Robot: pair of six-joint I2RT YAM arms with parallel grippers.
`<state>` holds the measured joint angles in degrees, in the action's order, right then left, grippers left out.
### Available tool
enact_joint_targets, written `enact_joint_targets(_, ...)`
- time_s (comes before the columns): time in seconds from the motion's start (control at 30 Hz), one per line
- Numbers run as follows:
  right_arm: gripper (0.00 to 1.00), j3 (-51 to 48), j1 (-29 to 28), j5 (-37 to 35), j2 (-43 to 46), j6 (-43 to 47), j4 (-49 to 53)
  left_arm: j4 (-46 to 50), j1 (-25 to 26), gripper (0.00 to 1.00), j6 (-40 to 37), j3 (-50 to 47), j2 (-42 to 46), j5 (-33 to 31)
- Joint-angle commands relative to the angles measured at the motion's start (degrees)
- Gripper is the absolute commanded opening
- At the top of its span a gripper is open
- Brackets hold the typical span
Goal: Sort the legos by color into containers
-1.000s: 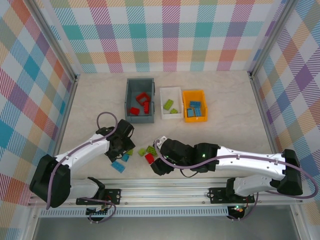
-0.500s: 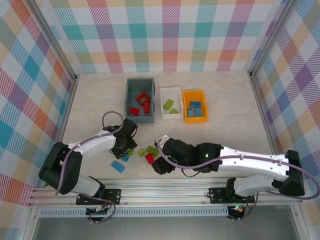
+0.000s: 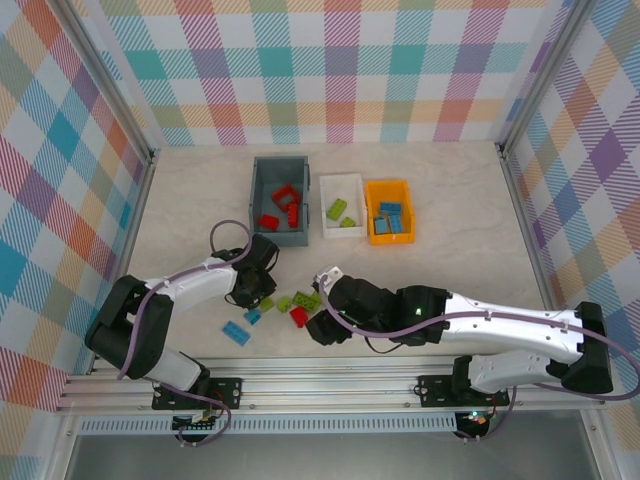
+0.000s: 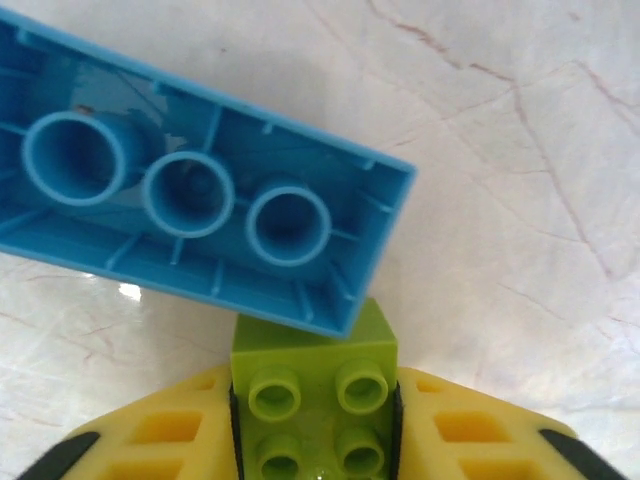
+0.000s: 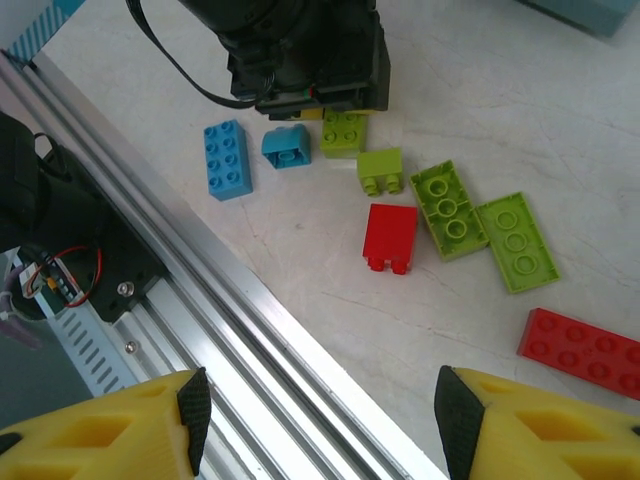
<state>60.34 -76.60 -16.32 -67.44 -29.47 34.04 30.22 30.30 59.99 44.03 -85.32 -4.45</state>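
Left tool [image 4: 315, 425] is clenched on a small green brick [image 4: 315, 365], pads flush on both sides, brick down on the surface [image 4: 500, 150]. Just ahead of its tips an upturned blue brick [image 4: 190, 200] lies hollow side up, its edge touching the green one. Right tool [image 5: 315, 440] is released, fingers [image 5: 130, 430] wide apart with nothing between them, hanging over the table. Ahead of the right tool, loose on the surface: a flat blue brick [image 5: 227, 158], a second small green brick [image 5: 380, 170], a red brick [image 5: 390, 236], two long green plates [image 5: 448, 208] lying side by side, and a red plate [image 5: 580, 345] off to its right. From the top camera the left tool [image 3: 262, 288] and right tool [image 3: 318, 325] sit near each other with that loose pile between them. Bins are well beyond both tools in a row: grey-blue bin [image 3: 256, 205] with red bricks, white bin [image 3: 342, 182] with green ones, orange bin [image 3: 388, 186] with blue ones, each touching or just beside the next.
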Motion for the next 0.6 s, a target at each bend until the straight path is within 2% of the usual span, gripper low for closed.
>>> enact_joint_targets(0.0, 0.63, -1.13, -0.27, -4.12, 2.73, -1.65, 0.24, -0.98, 1.28, 0.23, 0.83, 1.52, 0.12, 0.06)
enact_joint_targets(0.07, 0.63, -1.67, -0.28, -6.36, 4.23, -2.54, 0.24, -0.08, 1.97, 0.18, 1.05, 3.05, 1.55, -0.54)
enact_joint_targets(0.27, 0.63, -2.41, 1.51, -14.68, 9.45, -6.5, 1.85, 3.61, 5.51, 0.17, -1.54, 11.93, 4.26, -4.02)
enact_joint_targets(0.4, 0.64, -2.85, 8.25, -15.46, 11.98, -10.44, 2.65, 5.54, 10.41, 0.17, -8.22, 23.37, 1.23, -9.58)
enact_joint_targets(0.57, 0.65, -1.42, 18.18, -13.61, 13.13, -13.83, 3.18, 6.47, 13.71, 0.18, -17.41, 39.43, -9.64, -10.93)
